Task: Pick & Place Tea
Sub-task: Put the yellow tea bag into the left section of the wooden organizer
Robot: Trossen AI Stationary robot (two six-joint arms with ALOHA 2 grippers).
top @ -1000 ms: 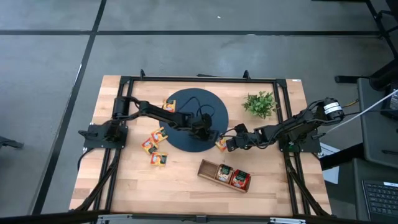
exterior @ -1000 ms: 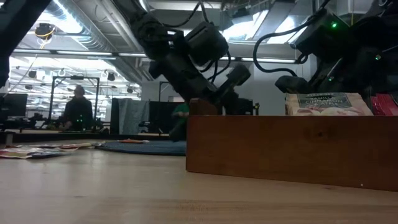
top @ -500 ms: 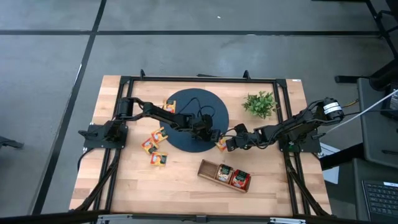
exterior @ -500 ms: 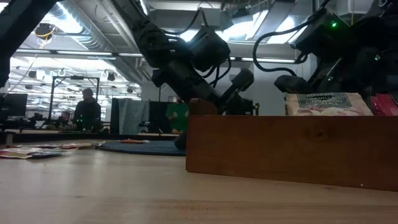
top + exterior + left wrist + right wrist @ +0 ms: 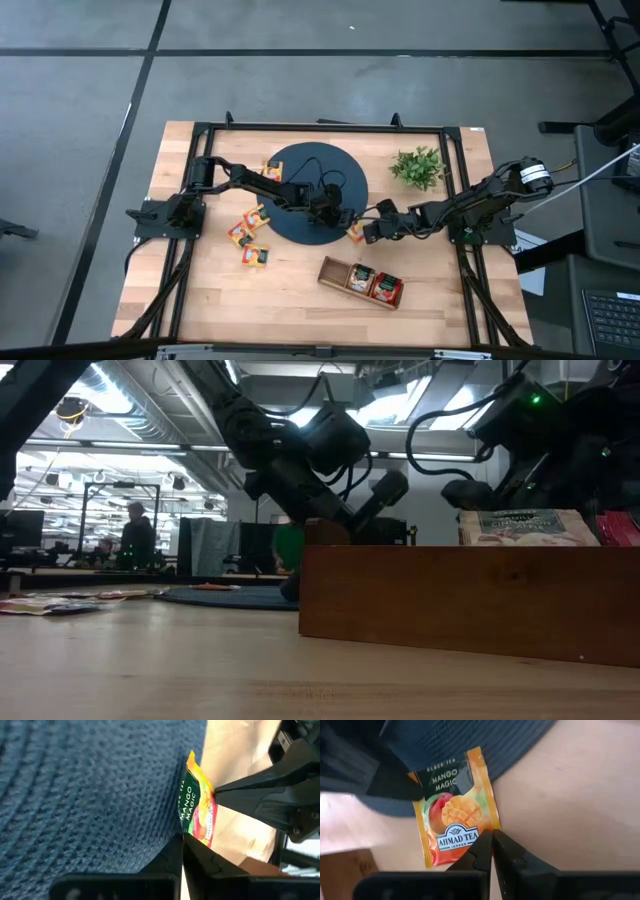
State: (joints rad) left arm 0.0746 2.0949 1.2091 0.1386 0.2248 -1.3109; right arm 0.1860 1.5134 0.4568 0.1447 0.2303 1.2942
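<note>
Three tea packets (image 5: 248,236) lie toward the tabletop's left edge. At the blue mat's (image 5: 300,170) right rim, the left gripper (image 5: 345,221) pinches the Mango Magic packet (image 5: 454,814). The right gripper (image 5: 366,230) also clamps its opposite edge. Two more packets stand in the wooden tray (image 5: 333,272) near the front edge.

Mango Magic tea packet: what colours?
Orange-yellow tea packet with dark green top band; clearest in right wrist view.

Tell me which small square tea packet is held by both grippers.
The orange Mango Magic packet at the round blue mat's edge; left gripper and right gripper pinch opposite edges. Others lie untouched.
</note>
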